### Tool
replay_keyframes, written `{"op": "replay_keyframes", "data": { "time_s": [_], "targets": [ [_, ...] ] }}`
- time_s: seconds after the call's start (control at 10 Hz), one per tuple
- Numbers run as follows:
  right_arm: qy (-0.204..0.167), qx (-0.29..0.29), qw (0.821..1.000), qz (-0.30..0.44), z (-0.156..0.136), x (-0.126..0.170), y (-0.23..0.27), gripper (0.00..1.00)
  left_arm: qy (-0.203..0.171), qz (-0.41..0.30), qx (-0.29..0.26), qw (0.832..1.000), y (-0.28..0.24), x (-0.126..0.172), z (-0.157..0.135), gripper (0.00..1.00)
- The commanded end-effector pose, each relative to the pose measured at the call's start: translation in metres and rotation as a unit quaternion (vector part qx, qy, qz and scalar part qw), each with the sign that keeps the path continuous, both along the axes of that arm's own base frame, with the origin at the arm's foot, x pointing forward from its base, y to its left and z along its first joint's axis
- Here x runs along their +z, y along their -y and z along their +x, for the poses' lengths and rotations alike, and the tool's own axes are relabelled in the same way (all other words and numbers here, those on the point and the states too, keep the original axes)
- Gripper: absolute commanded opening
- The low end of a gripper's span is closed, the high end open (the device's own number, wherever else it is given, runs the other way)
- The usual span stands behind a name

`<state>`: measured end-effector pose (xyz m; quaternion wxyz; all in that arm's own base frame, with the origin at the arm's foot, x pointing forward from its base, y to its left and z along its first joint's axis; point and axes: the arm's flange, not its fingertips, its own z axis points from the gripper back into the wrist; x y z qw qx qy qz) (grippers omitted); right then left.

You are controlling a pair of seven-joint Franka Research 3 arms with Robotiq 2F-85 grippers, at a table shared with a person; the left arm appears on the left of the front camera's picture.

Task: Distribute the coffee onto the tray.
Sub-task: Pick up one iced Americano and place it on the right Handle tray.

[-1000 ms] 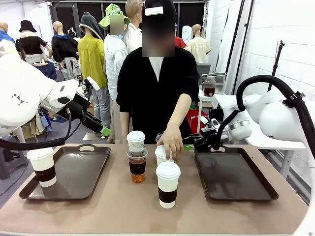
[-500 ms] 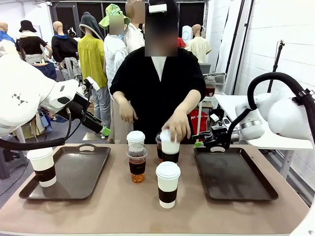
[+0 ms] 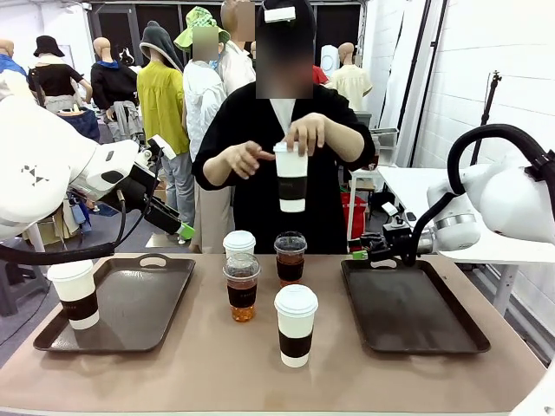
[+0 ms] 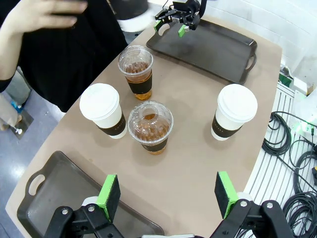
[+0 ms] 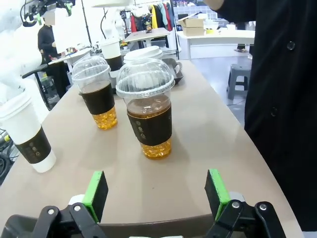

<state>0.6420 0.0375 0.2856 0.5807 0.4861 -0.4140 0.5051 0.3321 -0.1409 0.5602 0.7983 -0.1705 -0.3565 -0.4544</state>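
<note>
Front view: one tall white paper cup with white lid and dark brown sleeve (image 3: 74, 293) stood on the dark brown plastic tray (image 3: 139, 303) at the robot's left. The matching tray (image 3: 416, 312) at the right held no cup. By my read the task was barely started, with one of six cups placed and five left.

Four cups waited on the tan table (image 3: 173, 373) between the trays. These were a far paper cup (image 3: 239, 244), a near paper cup (image 3: 297, 325), and two clear dome-lidded plastic cups of brown drink, one nearer (image 3: 242, 286) and one farther back (image 3: 290, 257). The sixth, another sleeved paper cup (image 3: 292, 178), was held by its lid in the person's hand (image 3: 308, 132) at chest height, well above the table. The person's other hand (image 3: 245, 159) was just beside it.

Over the table's left part, the left gripper (image 4: 168, 191) hovered high with its pads wide apart and nothing between them. At the far-left corner of the matching tray, the right gripper (image 5: 156, 193) sat low, jaws wide and empty, facing the dome-lidded cups.

A second ago the sleeved paper cup had stood on the table under the person's hand, just beside the right gripper. Since then it had been lifted clear, which uncovered the farther dome-lidded cup. The right gripper had pulled back toward its tray, and the other hand had come up. The left gripper and the cups on the table had not moved.
</note>
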Motion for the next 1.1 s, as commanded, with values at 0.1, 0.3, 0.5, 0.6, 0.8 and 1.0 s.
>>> {"op": "replay_keyframes", "data": {
  "time_s": [0.1, 0.3, 0.5, 0.6, 0.8, 1.0],
  "targets": [
    [0.001, -0.002, 1.000, -0.002, 0.0010, -0.0001, 0.0010, 1.00, -0.002, -0.004, -0.002, 1.000, -0.0012, -0.0007, 0.0003, 1.00],
    [0.001, -0.002, 1.000, -0.002, 0.0010, -0.0001, 0.0010, 1.00, -0.002, -0.004, -0.002, 1.000, -0.0012, -0.0007, 0.0003, 1.00],
    [0.001, -0.002, 1.000, -0.002, 0.0010, -0.0001, 0.0010, 1.00, -0.002, -0.004, -0.002, 1.000, -0.0012, -0.0007, 0.0003, 1.00],
    [0.001, -0.002, 1.000, -0.002, 0.0010, -0.0001, 0.0010, 1.00, -0.002, -0.004, -0.002, 1.000, -0.0012, -0.0007, 0.0003, 1.00],
    [0.001, -0.002, 1.000, -0.002, 0.0010, -0.0001, 0.0010, 1.00, -0.002, -0.004, -0.002, 1.000, -0.0012, -0.0007, 0.0003, 1.00],
    [0.001, -0.002, 1.000, -0.002, 0.0010, -0.0001, 0.0010, 1.00, -0.002, -0.004, -0.002, 1.000, -0.0012, -0.0007, 0.0003, 1.00]
  ]
}}
